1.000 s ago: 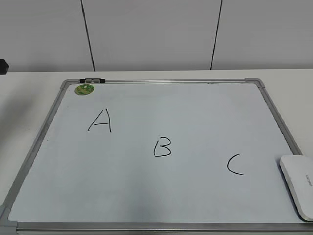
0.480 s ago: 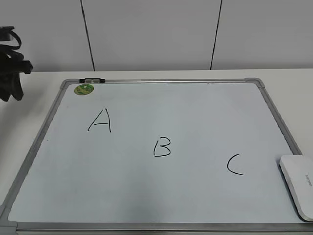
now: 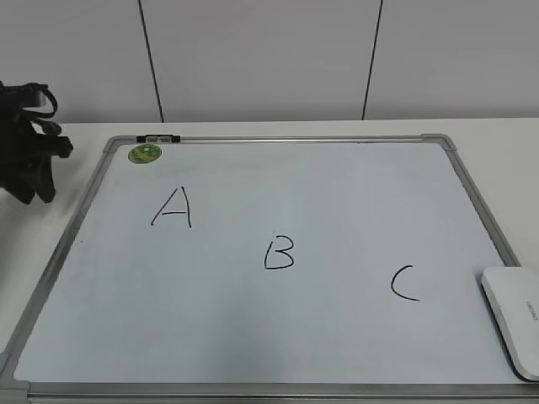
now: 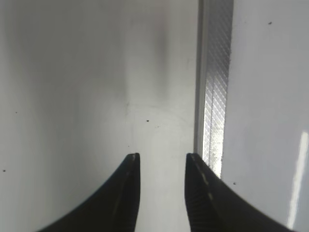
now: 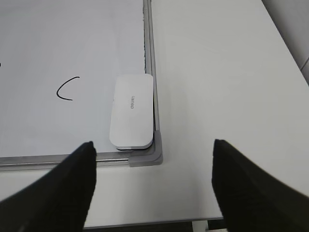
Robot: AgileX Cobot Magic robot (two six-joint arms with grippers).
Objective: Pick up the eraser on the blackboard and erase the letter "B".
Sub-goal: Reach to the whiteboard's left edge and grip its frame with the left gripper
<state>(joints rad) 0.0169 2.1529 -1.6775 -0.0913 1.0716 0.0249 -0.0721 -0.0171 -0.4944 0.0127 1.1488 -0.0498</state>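
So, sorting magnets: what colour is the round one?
Green magnet, clearest in exterior view.

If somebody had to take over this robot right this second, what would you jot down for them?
Left gripper: open, empty, beside the blackboard's left frame edge.
Right gripper: open wide, empty, above the near right corner, not touching the eraser.
Eraser lies on the board by that corner, next to the letter "C".
Done: nothing; the letter "B" is intact mid-board.
Left: grasp eraser, wipe off only the "B".

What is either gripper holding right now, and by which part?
Nothing. Both the left gripper and right gripper are open and empty; the eraser lies ungripped on the blackboard.
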